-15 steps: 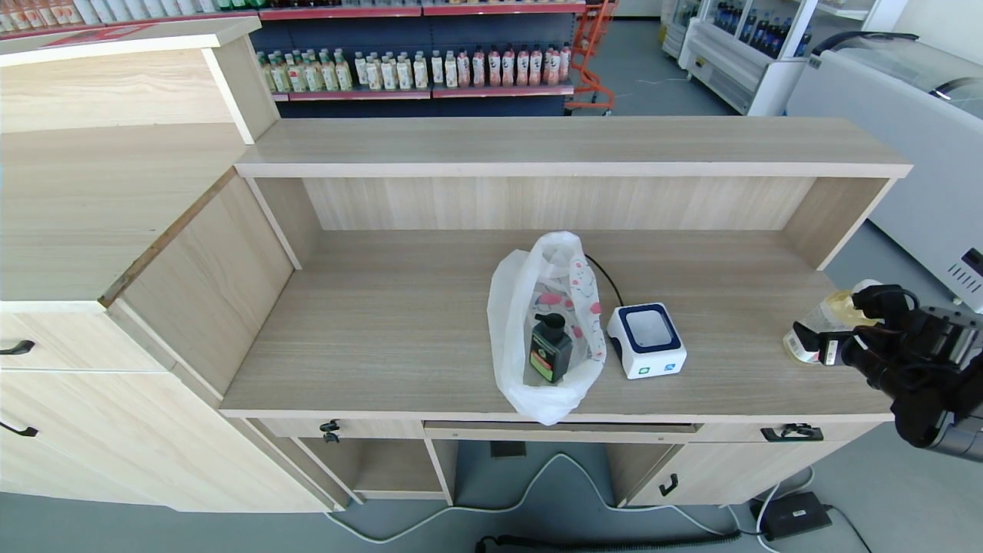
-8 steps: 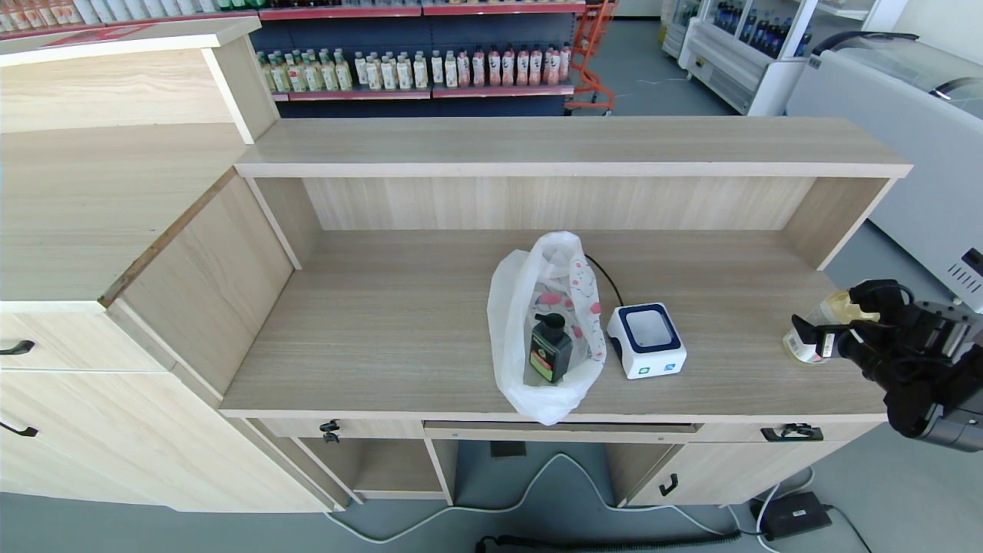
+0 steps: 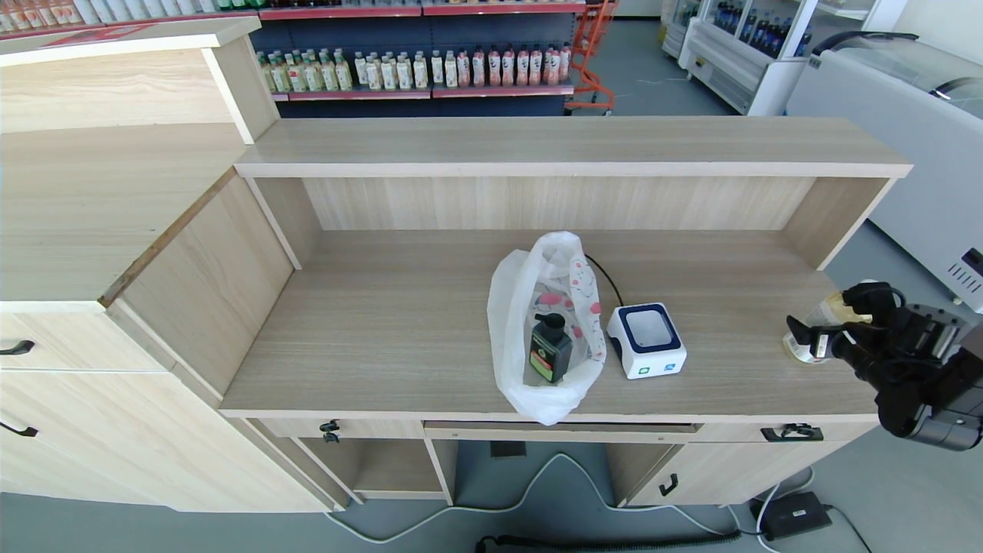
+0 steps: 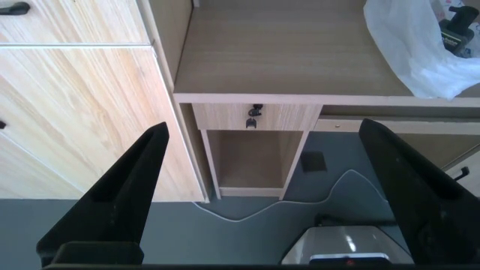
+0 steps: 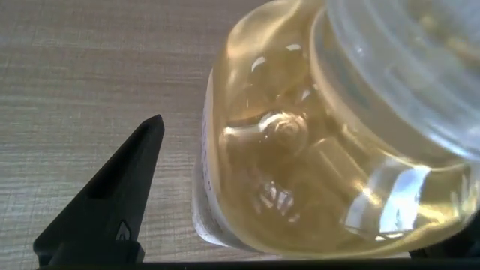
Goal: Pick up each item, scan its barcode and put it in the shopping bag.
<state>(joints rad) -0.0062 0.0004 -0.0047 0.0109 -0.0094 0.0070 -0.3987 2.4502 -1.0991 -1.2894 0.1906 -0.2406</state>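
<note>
Taking the scanner [image 3: 647,339] as our landmark, we are viewing 1 checkout counter [image 3: 399,322] with 2 task items on it. Just to the scanner's left, the white shopping bag [image 3: 513,307] is lying open, and 1 black pump bottle [image 3: 550,349] is resting inside it. Well to the scanner's right, near the counter's end, the clear bottle [image 3: 825,313] of yellowish liquid is sitting on the wood; we cannot tell whether it is upright or tilted. The right gripper [image 3: 833,319] is straddling this bottle with its jaws apart, and in the right wrist view its 1 visible finger [image 5: 112,202] is showing a gap of bare counter between itself and the glass. The left gripper [image 4: 262,131] is hanging far to the scanner's left, well above countertop level, its jaws spread wide and holding nothing.
</note>
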